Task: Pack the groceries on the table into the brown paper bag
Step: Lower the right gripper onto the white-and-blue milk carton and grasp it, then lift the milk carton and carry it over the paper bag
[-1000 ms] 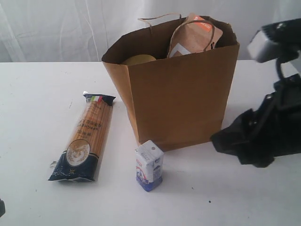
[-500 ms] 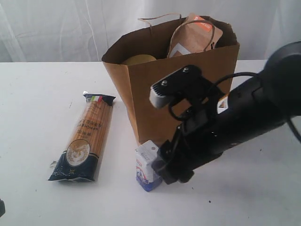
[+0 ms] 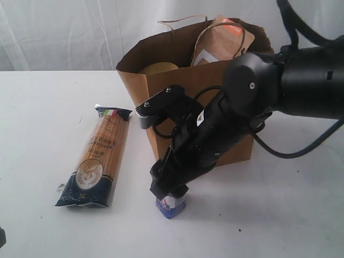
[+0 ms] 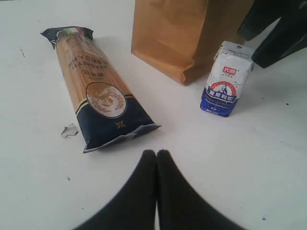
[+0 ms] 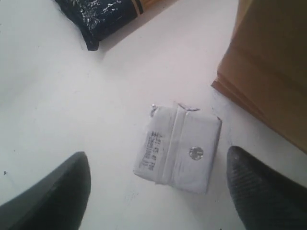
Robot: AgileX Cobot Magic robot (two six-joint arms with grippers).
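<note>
The brown paper bag [image 3: 161, 102] [image 4: 182, 33] [image 5: 268, 72] stands upright at the back of the table [image 3: 43, 107]. An orange-labelled pouch [image 3: 223, 40] and a yellow lid [image 3: 158, 68] show inside it. A long spaghetti packet [image 3: 99, 158] [image 4: 93, 91] [image 5: 100, 12] lies flat to the bag's left. In front of the bag stands the small blue-white carton [image 3: 171, 206] [image 4: 226, 79] [image 5: 178, 147]. My right gripper [image 3: 169, 188] [image 5: 158, 155] hovers just over its top, open, one finger on each side, not touching. My left gripper [image 4: 156, 153] is shut and empty, near the front edge.
My right arm [image 3: 269, 91] reaches across the front of the bag and covers its lower right face. A small clear scrap [image 4: 69, 130] lies beside the spaghetti packet's near end. A white curtain [image 3: 64, 32] hangs behind the table.
My right arm has swung in from the right edge to the carton and come down over it, hiding most of the carton in the exterior view. The groceries and bag have not moved.
</note>
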